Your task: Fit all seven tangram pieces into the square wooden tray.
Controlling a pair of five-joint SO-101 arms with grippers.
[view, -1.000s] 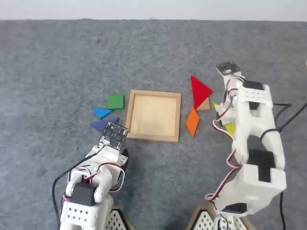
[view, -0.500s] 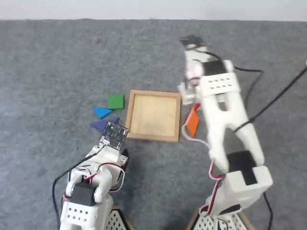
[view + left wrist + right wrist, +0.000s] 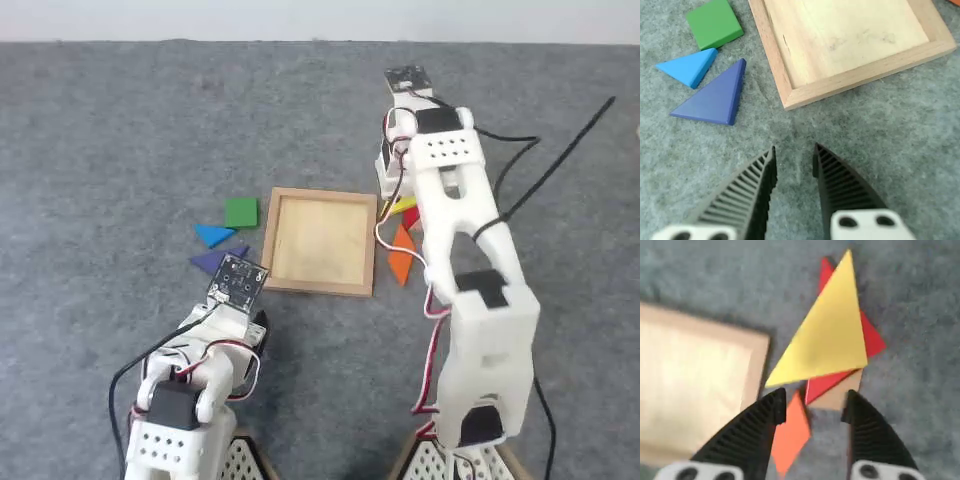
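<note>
Swung in from the right, the right arm [image 3: 455, 200] now stretches over the pieces beside the wooden tray [image 3: 318, 286]. On the desk [image 3: 120, 130], a green square [image 3: 241, 212], light blue triangle [image 3: 213, 235] and dark blue triangle [image 3: 215, 260] lie left of the wooden tray. The left gripper [image 3: 794, 149] hovers near its corner, fingers slightly spread. Right of the tray, the yellow triangle [image 3: 827, 337] overlaps the red triangle [image 3: 872, 337], with the orange piece [image 3: 790, 437] beside them. The right gripper [image 3: 815, 394] is above them, fingers spread.

Grey felt table [image 3: 120, 120], wooden tray [image 3: 318, 288], green square [image 3: 241, 212], light blue triangle [image 3: 213, 235], dark blue triangle [image 3: 208, 260] beside it, orange piece [image 3: 401, 258] opposite
</note>
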